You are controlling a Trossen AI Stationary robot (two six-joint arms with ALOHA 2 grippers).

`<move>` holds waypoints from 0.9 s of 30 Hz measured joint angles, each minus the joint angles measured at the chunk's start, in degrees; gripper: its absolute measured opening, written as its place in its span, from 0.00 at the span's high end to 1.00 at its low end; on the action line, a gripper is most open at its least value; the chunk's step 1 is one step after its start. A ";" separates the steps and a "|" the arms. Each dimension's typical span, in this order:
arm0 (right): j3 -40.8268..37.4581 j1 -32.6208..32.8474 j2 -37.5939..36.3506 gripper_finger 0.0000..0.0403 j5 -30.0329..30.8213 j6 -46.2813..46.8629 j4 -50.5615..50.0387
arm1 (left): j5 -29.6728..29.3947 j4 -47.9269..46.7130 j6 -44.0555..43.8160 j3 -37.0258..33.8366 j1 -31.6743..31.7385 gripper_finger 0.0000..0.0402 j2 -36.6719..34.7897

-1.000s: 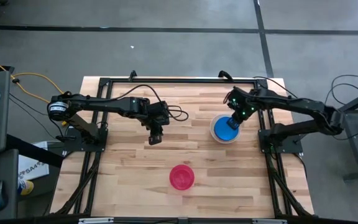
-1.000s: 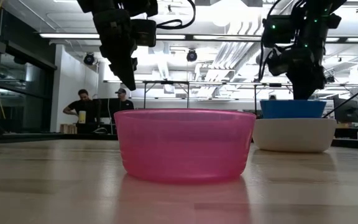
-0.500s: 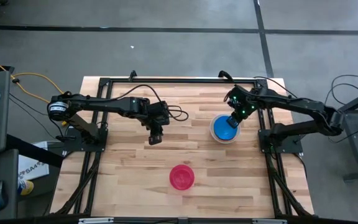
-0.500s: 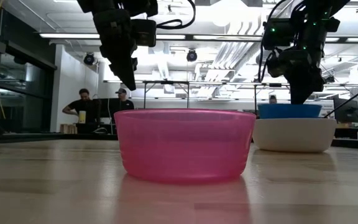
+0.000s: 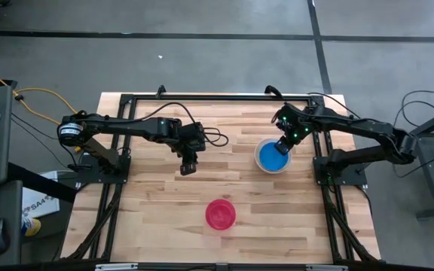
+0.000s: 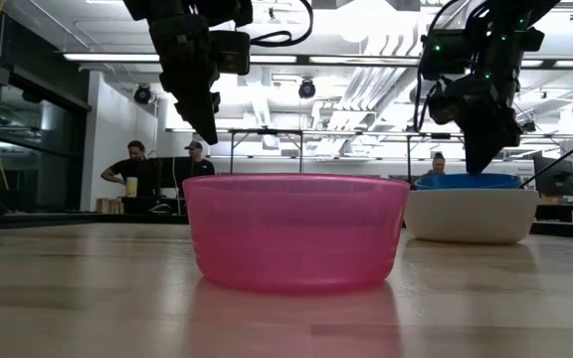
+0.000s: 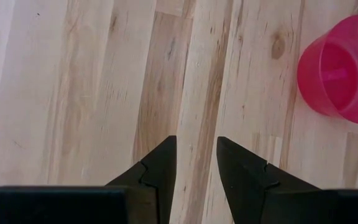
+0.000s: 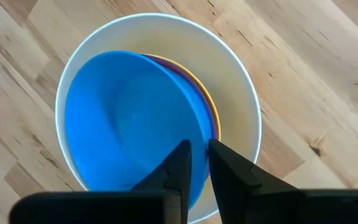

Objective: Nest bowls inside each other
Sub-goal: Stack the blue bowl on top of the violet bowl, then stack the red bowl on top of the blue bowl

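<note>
Left pincer [image 5: 189,168] hovers open near table [image 5: 149,211] centre. Pink-red bowl [image 5: 220,214] waits alone at 6 o'clock. At 3 o'clock, right pincer [image 8: 196,163] straddles the blue bowl [image 8: 129,118] rim inside the white bowl [image 8: 241,106], fingers slightly parted: release fully, lift straight up.

Blue bowl [image 6: 469,181] lower in white bowl [image 6: 471,216].

both arms are dark and slender, with black cables looping along their jointed links. the right arm's wrist shows small green lights. each pincer, left pincer [image 7: 196,171] and right pincer [image 8: 197,163], ends in two black tapered fingers.
</note>
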 joint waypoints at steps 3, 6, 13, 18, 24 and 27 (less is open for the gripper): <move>0.00 0.00 0.03 0.85 0.00 0.00 -0.23 | 0.01 -0.01 0.00 0.00 0.00 0.71 0.00; 0.00 0.00 0.04 0.82 0.28 -0.29 -0.23 | 0.02 -0.01 0.00 0.00 0.02 0.71 0.00; 0.00 0.00 0.07 0.75 3.60 -1.44 1.57 | 0.00 0.01 0.00 0.00 0.02 0.71 0.00; 0.00 2.28 0.07 0.74 -1.71 -0.10 5.61 | 0.00 0.01 0.00 0.00 0.02 0.71 0.00; 0.00 10.80 0.07 0.75 -3.08 4.24 10.19 | 0.02 -0.01 0.00 0.00 0.02 0.71 0.00; 0.00 16.26 0.07 0.76 -3.10 7.24 12.90 | 0.00 -0.03 -0.10 0.00 0.02 0.71 0.00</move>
